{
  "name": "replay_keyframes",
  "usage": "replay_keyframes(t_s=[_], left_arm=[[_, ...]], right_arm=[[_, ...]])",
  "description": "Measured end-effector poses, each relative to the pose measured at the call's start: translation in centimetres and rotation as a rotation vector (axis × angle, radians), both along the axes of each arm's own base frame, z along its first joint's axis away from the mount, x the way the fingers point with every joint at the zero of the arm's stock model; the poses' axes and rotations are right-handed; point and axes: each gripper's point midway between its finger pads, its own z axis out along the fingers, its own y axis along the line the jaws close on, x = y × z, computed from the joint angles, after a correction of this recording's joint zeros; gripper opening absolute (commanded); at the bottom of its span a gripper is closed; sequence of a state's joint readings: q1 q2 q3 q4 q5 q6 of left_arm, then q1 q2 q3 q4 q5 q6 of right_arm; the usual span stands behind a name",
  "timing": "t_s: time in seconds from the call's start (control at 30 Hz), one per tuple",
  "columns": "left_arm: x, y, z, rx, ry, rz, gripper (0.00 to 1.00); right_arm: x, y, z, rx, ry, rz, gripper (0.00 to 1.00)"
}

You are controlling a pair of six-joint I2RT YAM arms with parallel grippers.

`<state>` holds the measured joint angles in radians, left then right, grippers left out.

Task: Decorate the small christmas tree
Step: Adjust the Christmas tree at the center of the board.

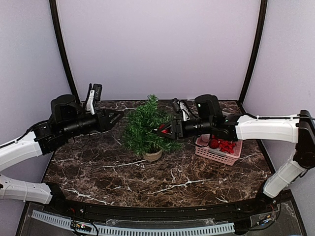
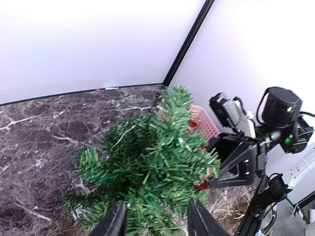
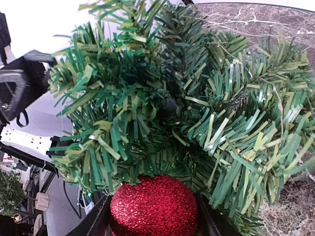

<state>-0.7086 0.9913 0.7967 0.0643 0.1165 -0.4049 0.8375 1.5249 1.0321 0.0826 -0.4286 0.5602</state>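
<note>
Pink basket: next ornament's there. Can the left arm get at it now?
Probably not: the small christmas tree and the right claw, holding a red ornament, stand between the left claw and the pink basket.

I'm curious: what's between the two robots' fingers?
The small christmas tree, between left fingers and right fingers holding a red ball; top view shows it.

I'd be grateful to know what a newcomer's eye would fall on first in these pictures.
The small christmas tree stands in the middle of the dark marble table, with an arm at either side. The right gripper holds a red glitter ball between its fingers, against the branches on the tree's right. The left gripper hangs open at the tree's left, and a pink basket of red ornaments sits further right.
</note>
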Motion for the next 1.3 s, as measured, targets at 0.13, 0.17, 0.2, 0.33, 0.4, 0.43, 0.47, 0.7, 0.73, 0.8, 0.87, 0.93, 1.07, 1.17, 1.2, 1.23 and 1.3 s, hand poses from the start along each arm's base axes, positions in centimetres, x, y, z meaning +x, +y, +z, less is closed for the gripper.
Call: replay_keyframes(t_s=[0.13, 0.17, 0.2, 0.33, 0.4, 0.43, 0.47, 0.7, 0.73, 0.8, 0.87, 0.93, 1.07, 1.17, 1.2, 1.23, 1.3], left_arm=[[-0.7, -1.7, 1.0, -0.065, 0.003, -0.075, 0.37], [-1.0, -2.3, 0.6, -0.072, 0.020, -0.099, 0.36], [-1.1, -2.9, 0.4, -0.077, 0.033, -0.116, 0.35], [-2.0, -5.2, -0.8, -0.087, 0.080, -0.185, 0.34], [-2.4, -6.1, -1.2, -0.093, 0.092, -0.209, 0.34], [-2.5, -6.5, -1.4, -0.093, 0.098, -0.218, 0.34], [-2.6, -6.9, -1.8, -0.092, 0.107, -0.226, 0.34], [-2.1, -8.0, -4.3, -0.061, 0.167, -0.221, 0.28], [-2.0, -8.1, -4.6, -0.058, 0.174, -0.218, 0.28], [-1.7, -8.2, -5.1, -0.056, 0.191, -0.210, 0.28], [-1.5, -8.3, -5.7, -0.052, 0.204, -0.203, 0.29], [-1.3, -8.4, -6.2, -0.047, 0.215, -0.193, 0.29], [-0.9, -8.5, -6.6, -0.044, 0.222, -0.176, 0.29], [-0.6, -8.6, -6.7, -0.050, 0.220, -0.170, 0.28], [-0.5, -8.7, -6.9, -0.051, 0.222, -0.167, 0.28], [-0.3, -8.8, -7.1, -0.051, 0.225, -0.163, 0.28], [-0.1, -8.9, -7.5, -0.048, 0.231, -0.157, 0.28]], right_arm=[[-0.1, -0.1, -0.3, -0.002, 0.003, 0.000, 0.50], [-0.1, -0.1, -0.3, -0.001, 0.003, -0.001, 0.50], [-0.1, 0.0, -0.3, 0.001, 0.002, 0.000, 0.50], [-0.1, -0.1, -0.4, 0.006, 0.001, -0.001, 0.50], [-0.2, -0.2, -0.4, 0.009, 0.002, -0.003, 0.50], [-0.2, -0.2, -0.3, 0.011, 0.003, -0.004, 0.50], [-0.3, -0.2, -0.4, 0.012, 0.004, -0.004, 0.50], [-0.3, -0.4, -0.6, 0.016, 0.009, -0.008, 0.50], [-0.4, -0.4, -0.6, 0.016, 0.009, -0.008, 0.50], [-0.4, -0.4, -0.6, 0.016, 0.010, -0.008, 0.50], [-0.4, -0.5, -0.6, 0.018, 0.011, -0.009, 0.50], [-0.5, -0.5, -0.4, 0.021, 0.009, -0.009, 0.50], [-0.5, -0.5, -0.2, 0.025, 0.006, -0.009, 0.50], [-0.5, -0.6, -0.2, 0.024, 0.007, -0.009, 0.50], [-0.5, -0.5, -0.2, 0.025, 0.007, -0.009, 0.50], [-0.6, -0.6, -0.2, 0.025, 0.007, -0.008, 0.50], [-0.6, -0.6, -0.3, 0.025, 0.007, -0.008, 0.50]])
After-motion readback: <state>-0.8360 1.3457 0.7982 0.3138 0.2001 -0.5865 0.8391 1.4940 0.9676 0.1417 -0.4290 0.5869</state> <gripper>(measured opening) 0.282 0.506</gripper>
